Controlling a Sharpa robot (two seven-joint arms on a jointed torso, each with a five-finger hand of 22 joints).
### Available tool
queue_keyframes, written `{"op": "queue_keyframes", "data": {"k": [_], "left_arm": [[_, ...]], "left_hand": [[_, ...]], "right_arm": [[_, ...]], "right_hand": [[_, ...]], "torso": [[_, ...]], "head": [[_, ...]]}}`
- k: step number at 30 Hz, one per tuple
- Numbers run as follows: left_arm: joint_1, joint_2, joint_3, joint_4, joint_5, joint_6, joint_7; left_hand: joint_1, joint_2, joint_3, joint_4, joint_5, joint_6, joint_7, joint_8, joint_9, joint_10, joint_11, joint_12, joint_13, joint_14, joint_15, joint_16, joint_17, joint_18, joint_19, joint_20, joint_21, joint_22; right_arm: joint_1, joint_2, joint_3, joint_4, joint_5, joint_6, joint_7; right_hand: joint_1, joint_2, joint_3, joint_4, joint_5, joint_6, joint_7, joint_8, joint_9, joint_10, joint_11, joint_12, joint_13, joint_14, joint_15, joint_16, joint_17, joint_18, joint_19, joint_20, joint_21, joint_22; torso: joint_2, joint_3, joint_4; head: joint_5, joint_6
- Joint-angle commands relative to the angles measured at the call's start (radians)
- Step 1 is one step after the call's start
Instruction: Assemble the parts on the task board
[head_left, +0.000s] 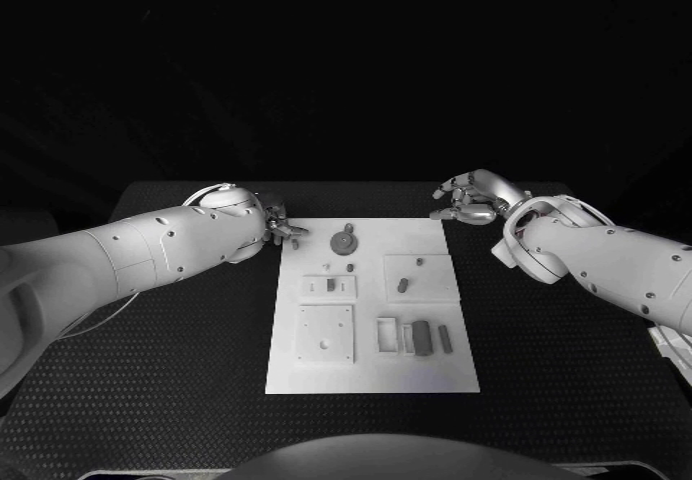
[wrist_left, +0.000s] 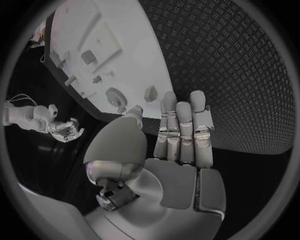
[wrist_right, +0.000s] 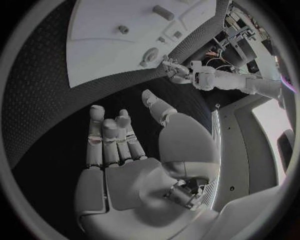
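I am looking down at the black bench (head_left: 173, 380) and the white board (head_left: 368, 375) is lying in the middle of it. The board's long side is running away from me, toward the far edge of the bench.

The left hand (head_left: 277, 231) is sitting just off the board's far left corner. In the left wrist view I am seeing its fingers (wrist_left: 184, 127) straight and side by side, holding nothing. The hand is open and pointing toward the board's corner.

The right hand (head_left: 469, 200) is sitting just past the board's far right corner. Its fingers (wrist_right: 112, 137) are also stretched out, and nothing is in them. It is open too.

The grey parts are all lying on the board. A round part (head_left: 343, 240) is sitting near the far edge, close to the left hand. A little peg (head_left: 351, 268) is standing just behind it toward me. A small block (head_left: 404, 285) is lying in the raised square on the right. Two long bars are lying side by side in the near right part of the board, a thick one (head_left: 420, 338) and a thin one (head_left: 447, 339). Their long sides are pointing the same way as the board's long side.

Both hands are well apart from each other, with the board's far edge between them.
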Motion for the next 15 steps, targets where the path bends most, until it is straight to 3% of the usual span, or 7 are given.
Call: {"op": "queue_keyframes", "data": {"k": [1,7,12,15], "left_arm": [[0.002,0.001,0.004,-0.007,0.059,-0.017,-0.018],[0.002,-0.002,0.007,-0.007,0.092,-0.030,-0.023],[0.003,-0.007,0.019,-0.011,0.147,-0.062,-0.014],[0.007,-0.008,0.024,-0.016,0.177,-0.062,-0.011]], "left_hand": [[-0.023,-0.009,0.003,0.000,0.001,-0.009,0.000,-0.003,0.001,-0.011,-0.001,0.001,0.002,-0.011,0.001,0.001,-0.002,0.019,-0.007,0.001,-0.003,0.021],[-0.098,-0.028,0.023,0.000,0.003,-0.038,0.011,-0.010,-0.002,-0.045,0.010,0.000,0.003,-0.039,0.012,-0.006,-0.010,0.021,-0.032,0.011,-0.023,0.018],[-0.114,-0.035,0.061,0.000,0.081,-0.114,0.047,-0.037,-0.013,-0.127,0.047,-0.027,-0.009,-0.112,0.050,-0.040,-0.032,0.017,-0.103,0.047,-0.072,0.009],[-0.136,-0.046,0.079,0.000,0.087,-0.146,0.060,-0.039,-0.023,-0.157,0.062,-0.036,-0.021,-0.137,0.070,-0.054,-0.045,0.023,-0.125,0.067,-0.096,0.002]], "right_arm": [[-0.001,0.001,0.000,-0.001,-0.002,0.006,0.009],[-0.001,0.001,0.000,-0.002,-0.002,0.006,0.009],[-0.001,0.000,0.000,-0.004,-0.002,0.005,0.009],[-0.001,0.000,0.000,-0.004,-0.002,0.004,0.009]], "right_hand": [[-0.006,-0.001,0.003,0.003,0.000,-0.002,0.012,0.007,-0.001,-0.009,-0.001,0.006,-0.001,-0.001,-0.008,0.004,-0.002,0.010,-0.006,0.001,-0.005,0.015],[-0.006,-0.001,0.003,0.003,0.000,-0.002,0.013,0.007,-0.001,-0.009,-0.001,0.006,-0.002,-0.001,-0.007,0.004,-0.002,0.010,-0.006,0.001,-0.005,0.015],[-0.006,-0.001,0.003,0.003,0.000,-0.003,0.013,0.007,-0.001,-0.009,-0.001,0.006,-0.002,-0.001,-0.007,0.005,-0.002,0.010,-0.006,0.001,-0.005,0.015],[-0.006,-0.001,0.003,0.003,0.000,-0.003,0.013,0.007,-0.001,-0.009,-0.001,0.006,-0.002,-0.001,-0.007,0.005,-0.002,0.010,-0.006,0.001,-0.005,0.015]], "torso": [[0.000,0.0000,-0.0004],[0.000,0.0003,-0.0004],[0.000,-0.0001,0.0003],[0.000,-0.0004,0.0007]], "head": [[-0.001,0.001],[-0.001,0.002],[-0.002,0.004],[-0.002,0.005]]}}
